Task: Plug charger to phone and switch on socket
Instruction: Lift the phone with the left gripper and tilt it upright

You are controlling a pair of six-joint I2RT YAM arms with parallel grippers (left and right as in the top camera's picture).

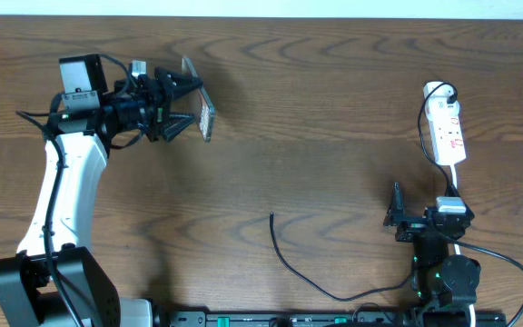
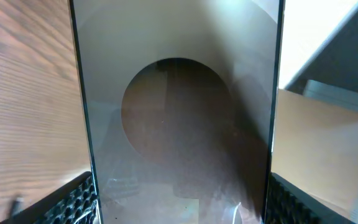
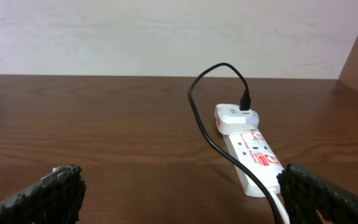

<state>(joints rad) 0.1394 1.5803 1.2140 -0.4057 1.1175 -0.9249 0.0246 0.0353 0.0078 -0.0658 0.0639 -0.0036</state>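
Observation:
My left gripper [image 1: 187,103] is shut on the phone [image 1: 206,114] and holds it above the table at the far left. In the left wrist view the phone's dark glossy face [image 2: 179,112] fills the space between the jaws [image 2: 179,202]. The white socket [image 1: 447,134] lies at the far right with a white adapter [image 1: 439,92] plugged in. The charger cable [image 1: 291,266] runs across the near table, and its free plug end [image 1: 272,216] lies near the middle. My right gripper [image 1: 425,216] is open and empty, just short of the socket [image 3: 253,155].
The black cable [image 3: 207,124] loops up from the adapter [image 3: 236,118] and passes the right jaw. The socket's white cord [image 1: 457,186] runs back toward the right arm base [image 1: 448,277]. A pale wall stands behind the table's far edge.

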